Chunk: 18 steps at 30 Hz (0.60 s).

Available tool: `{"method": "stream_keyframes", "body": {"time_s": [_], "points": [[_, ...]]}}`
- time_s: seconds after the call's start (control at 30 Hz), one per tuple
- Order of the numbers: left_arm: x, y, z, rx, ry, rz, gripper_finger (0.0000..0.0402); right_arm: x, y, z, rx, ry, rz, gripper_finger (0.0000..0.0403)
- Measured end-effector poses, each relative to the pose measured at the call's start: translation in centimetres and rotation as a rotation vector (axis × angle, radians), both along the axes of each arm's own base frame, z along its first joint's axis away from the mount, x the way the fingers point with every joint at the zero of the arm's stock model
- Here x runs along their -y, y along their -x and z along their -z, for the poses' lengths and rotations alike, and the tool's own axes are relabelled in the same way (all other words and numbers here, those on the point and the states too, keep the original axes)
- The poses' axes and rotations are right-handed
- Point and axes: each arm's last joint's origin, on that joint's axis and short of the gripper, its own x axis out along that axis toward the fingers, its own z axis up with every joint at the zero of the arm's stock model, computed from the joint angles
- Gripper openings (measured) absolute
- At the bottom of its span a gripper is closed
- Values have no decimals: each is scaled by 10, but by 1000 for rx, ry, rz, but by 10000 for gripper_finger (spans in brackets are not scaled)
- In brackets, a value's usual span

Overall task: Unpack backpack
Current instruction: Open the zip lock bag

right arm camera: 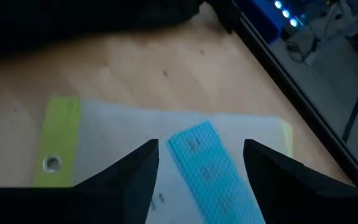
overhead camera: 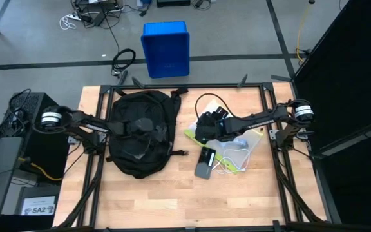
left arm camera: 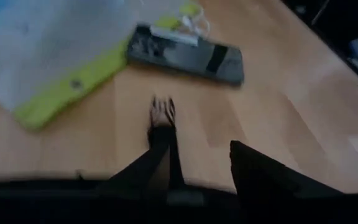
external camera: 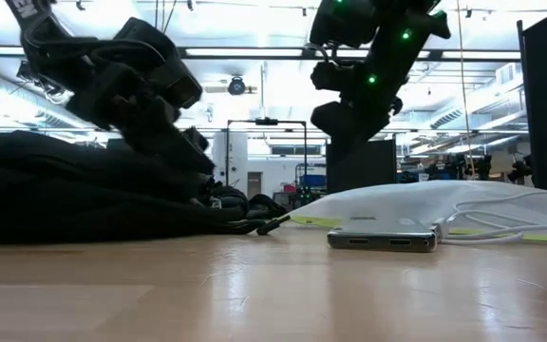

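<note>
While the high view lays out the whole worktop at once, it's too far off for small detail. From up there the backpack sits on the left half of the wood, with the left gripper right over its middle. The right gripper hangs above a yellow-green and white pouch on the right half, just beside a dark phone and a white cable. A blue bin stands on the floor beyond the far edge.

The low view adds what the overhead can't — the backpack lies slumped flat, and the phone shows its edge with the pouch mounded just behind it.

The left wrist view is the only one showing that gripper's fingers — they're spread apart with bare wood between them, a black strap end lying there, nothing pinched. It's blurry though.

The right wrist view shows the right gripper's fingers parted too, hovering over the pouch, with a metal eyelet on the green edge and a light blue strip under the mesh.

Only writing I can half read is a floor label by the left arm's base, something like "SA2".
</note>
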Motion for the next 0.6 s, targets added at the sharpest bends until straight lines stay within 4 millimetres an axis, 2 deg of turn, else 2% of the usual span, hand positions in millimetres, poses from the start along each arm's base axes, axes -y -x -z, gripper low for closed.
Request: {"method": "stream_keyframes", "body": {"time_s": [0.17, 0.33, 0.47, 0.6], "points": [[1, 28, -32, -11, -20, -122, 142, -13, 3, -1, 3, -12, -15, 176], [15, 61, -61, 42, -73, -194, 131, -21, 7, -5, -8, -12, -41, 152], [27, 77, -71, 115, -116, -244, 129, -19, 14, -11, -35, -11, -37, 139], [34, 81, -71, 136, -98, -224, 129, -1, 26, -30, -78, -51, 46, 142]]}}
